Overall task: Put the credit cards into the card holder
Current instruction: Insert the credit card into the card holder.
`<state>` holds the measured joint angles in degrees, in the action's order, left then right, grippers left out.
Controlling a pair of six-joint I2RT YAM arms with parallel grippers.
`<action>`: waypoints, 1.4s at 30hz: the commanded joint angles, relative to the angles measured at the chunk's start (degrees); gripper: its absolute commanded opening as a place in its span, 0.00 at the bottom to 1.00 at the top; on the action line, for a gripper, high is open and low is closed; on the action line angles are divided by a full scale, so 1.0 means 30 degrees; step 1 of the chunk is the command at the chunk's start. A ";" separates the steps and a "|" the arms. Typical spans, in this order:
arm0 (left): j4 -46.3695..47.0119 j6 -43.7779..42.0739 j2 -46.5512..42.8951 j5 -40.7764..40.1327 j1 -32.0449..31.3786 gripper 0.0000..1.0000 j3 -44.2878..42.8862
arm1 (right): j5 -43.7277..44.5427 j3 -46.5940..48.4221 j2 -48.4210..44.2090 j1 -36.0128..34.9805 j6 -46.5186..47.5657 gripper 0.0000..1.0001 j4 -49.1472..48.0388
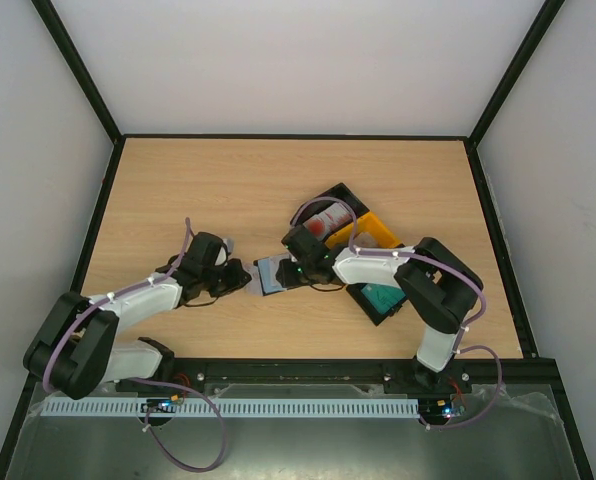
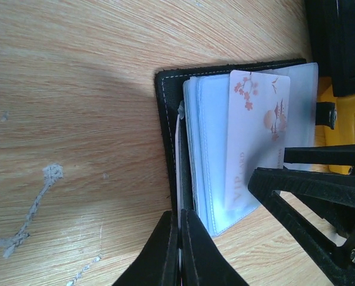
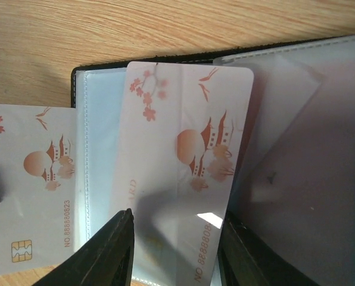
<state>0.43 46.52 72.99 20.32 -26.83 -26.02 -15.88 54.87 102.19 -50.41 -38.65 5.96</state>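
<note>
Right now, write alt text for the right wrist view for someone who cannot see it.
A pale pink card printed with blossoms and a pagoda lies over the clear sleeves of an open black card holder, its near end between the fingers of the right gripper. A matching card with a gold chip shows at the left edge, wooden table behind.

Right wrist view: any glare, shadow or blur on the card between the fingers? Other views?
Right wrist: small glare patch and soft shadow low on the card; right fingers blurred. Left wrist: broad shadow on the table; left fingers soft. Top: evenly lit.
</note>
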 commanded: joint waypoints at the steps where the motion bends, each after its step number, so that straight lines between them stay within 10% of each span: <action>1: -0.0733 -0.0359 0.0099 -0.0024 -0.0051 0.03 -0.0383 | 0.2284 0.0498 -0.0376 -0.0196 0.0410 0.40 0.1857; 14: -0.0933 -0.0507 0.0044 -0.0266 -0.0051 0.02 -0.0587 | 0.4210 0.1832 0.0427 -0.0192 -0.0179 0.44 0.2439; 28: -0.0874 -0.0536 0.0224 -0.0341 -0.0050 0.02 -0.0777 | 0.4830 0.3255 0.1928 -0.0194 0.0215 0.27 0.2955; 42: -0.0700 -0.0680 0.0764 -0.0420 -0.0051 0.02 -0.0887 | 0.1678 0.2961 0.1878 -0.0210 0.0667 0.27 0.1591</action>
<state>-1.06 45.41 74.13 19.92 -26.83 -27.40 -6.22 63.90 107.63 -50.89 -37.43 12.12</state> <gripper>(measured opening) 0.029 0.275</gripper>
